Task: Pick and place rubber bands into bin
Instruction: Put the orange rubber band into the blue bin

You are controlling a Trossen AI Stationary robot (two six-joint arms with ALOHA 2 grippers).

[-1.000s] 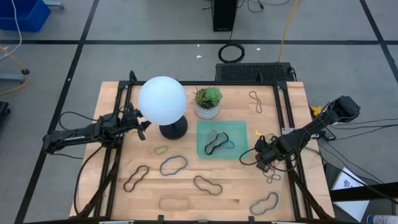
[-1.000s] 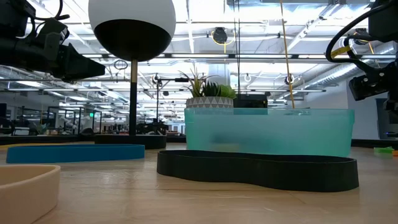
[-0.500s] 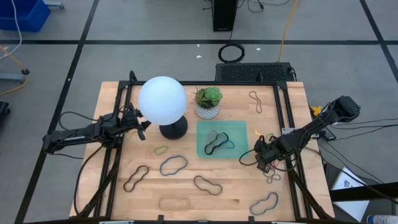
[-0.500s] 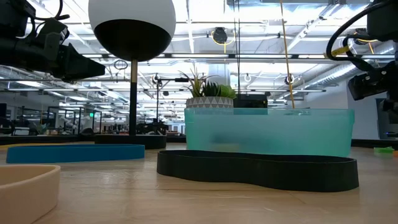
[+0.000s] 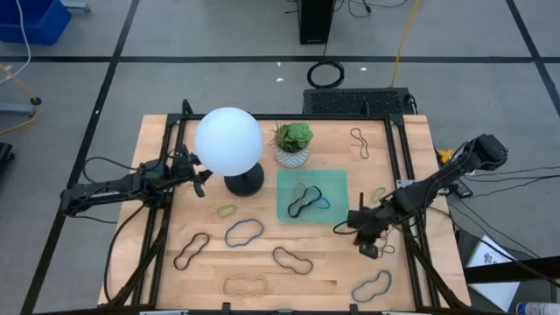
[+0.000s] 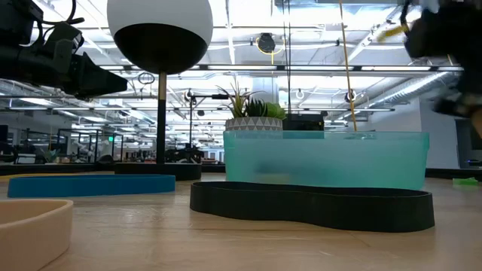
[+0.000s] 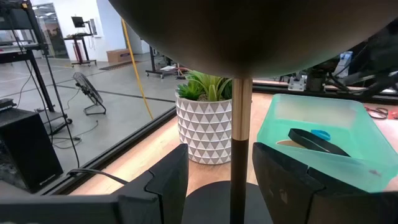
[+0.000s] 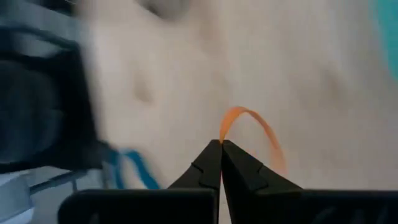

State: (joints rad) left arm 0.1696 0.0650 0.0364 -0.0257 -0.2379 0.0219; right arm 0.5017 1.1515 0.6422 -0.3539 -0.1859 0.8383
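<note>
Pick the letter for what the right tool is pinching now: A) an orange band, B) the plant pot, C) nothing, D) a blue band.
A: in the right wrist view, the right tool has its fingertips shut on the orange band, which arcs up from between them over the table.

One bin (image 5: 312,195), one globe lamp (image 5: 228,142), one potted plant (image 5: 292,143), two robot arms (image 5: 122,185)
</note>
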